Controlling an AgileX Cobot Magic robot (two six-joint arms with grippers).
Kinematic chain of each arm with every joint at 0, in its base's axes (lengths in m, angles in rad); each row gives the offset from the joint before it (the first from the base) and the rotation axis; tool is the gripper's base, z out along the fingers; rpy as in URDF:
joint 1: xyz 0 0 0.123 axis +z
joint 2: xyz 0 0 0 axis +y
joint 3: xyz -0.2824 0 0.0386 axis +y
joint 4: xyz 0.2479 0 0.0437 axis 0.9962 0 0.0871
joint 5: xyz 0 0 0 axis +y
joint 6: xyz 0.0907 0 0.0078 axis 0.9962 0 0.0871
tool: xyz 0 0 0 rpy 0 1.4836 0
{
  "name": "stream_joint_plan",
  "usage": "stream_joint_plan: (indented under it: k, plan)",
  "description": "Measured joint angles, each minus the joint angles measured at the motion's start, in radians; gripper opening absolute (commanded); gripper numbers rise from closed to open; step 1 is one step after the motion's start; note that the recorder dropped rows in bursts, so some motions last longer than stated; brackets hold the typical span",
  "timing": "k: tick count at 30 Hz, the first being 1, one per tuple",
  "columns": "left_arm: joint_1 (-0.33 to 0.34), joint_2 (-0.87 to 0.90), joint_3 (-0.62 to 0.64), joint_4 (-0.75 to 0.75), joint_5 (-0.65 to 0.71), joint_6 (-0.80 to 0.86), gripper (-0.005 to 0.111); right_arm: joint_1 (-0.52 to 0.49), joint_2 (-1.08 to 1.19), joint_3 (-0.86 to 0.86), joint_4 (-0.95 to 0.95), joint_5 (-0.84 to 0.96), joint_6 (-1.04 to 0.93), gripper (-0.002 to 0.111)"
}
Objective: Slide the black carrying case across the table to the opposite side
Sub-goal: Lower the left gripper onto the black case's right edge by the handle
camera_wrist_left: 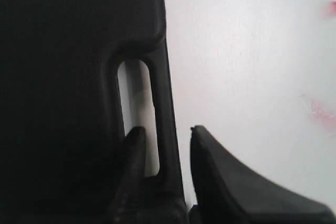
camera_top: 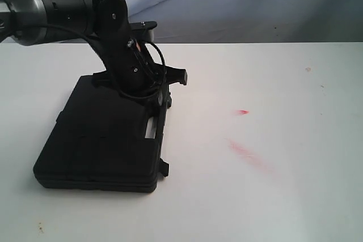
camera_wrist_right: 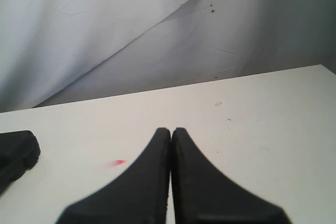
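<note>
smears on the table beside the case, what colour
Red smears on the white table; the exterior view shows them best.

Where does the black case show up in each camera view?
Exterior view: the case lies lower left, under the left hand.
Left wrist view: it fills half the picture, its handle between the hand's open fingers.
Right wrist view: only a black corner at the edge, probably the case.
Shared landmark: red smears on the table.

Closed black case [camera_top: 102,145] lies flat on white table [camera_top: 272,196]
</note>
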Motion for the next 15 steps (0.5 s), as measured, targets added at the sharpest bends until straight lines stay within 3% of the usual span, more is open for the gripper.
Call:
stream_joint_plan:
  k: [15]
  plan:
    - [0.0, 0.064, -0.002, -0.066, -0.075, 0.014, 0.038, 0.0, 0.0, 0.0, 0.0, 0.0, 0.0, 0.0]
